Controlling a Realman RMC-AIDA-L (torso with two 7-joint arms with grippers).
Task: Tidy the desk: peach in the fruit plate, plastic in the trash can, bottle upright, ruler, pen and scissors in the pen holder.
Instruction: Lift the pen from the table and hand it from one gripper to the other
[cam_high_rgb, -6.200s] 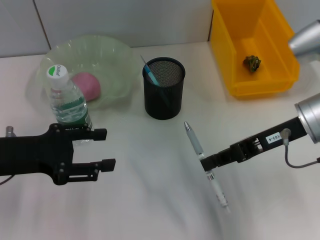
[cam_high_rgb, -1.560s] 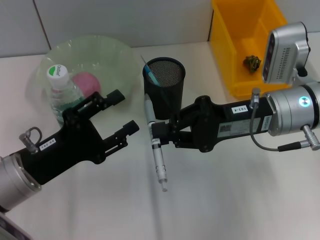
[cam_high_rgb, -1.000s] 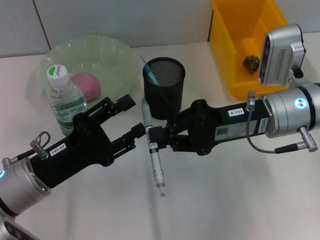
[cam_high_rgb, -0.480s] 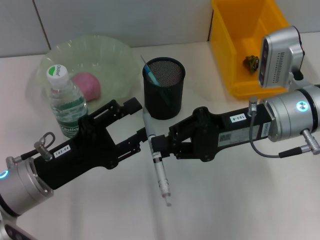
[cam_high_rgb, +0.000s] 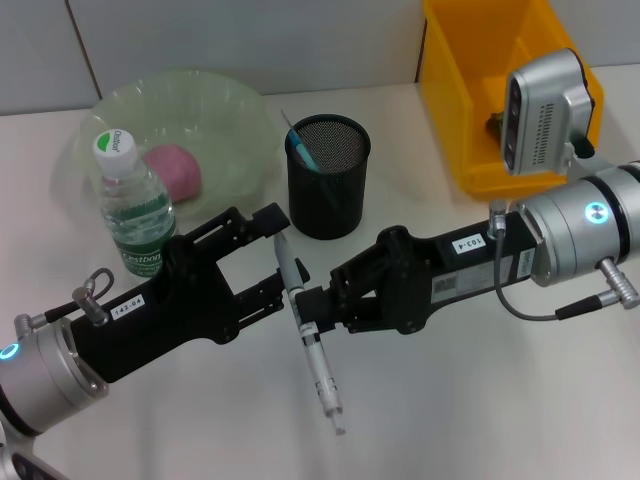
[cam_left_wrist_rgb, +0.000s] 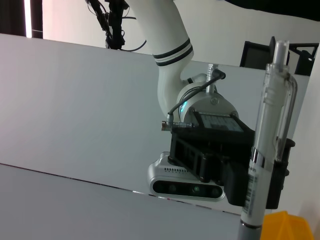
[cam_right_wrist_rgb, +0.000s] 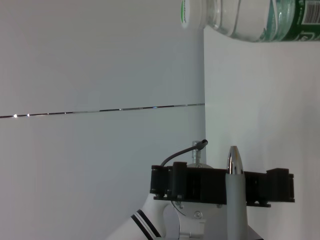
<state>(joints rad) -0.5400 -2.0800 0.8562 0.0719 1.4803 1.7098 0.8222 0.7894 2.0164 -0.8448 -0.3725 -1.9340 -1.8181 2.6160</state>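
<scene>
Left pincer (cam_high_rgb: 277, 258) advanced around pen (cam_high_rgb: 306, 330), bottle (cam_high_rgb: 134, 207) beside

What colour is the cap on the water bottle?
The cap of the water bottle is white with green lettering; the head view shows it best.

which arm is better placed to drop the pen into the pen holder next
Left. The right gripper grips the pen mid-barrel, but the left gripper brackets the pen's upper end with fingers apart and sits nearer the pen holder, looking ready to take it.
</scene>
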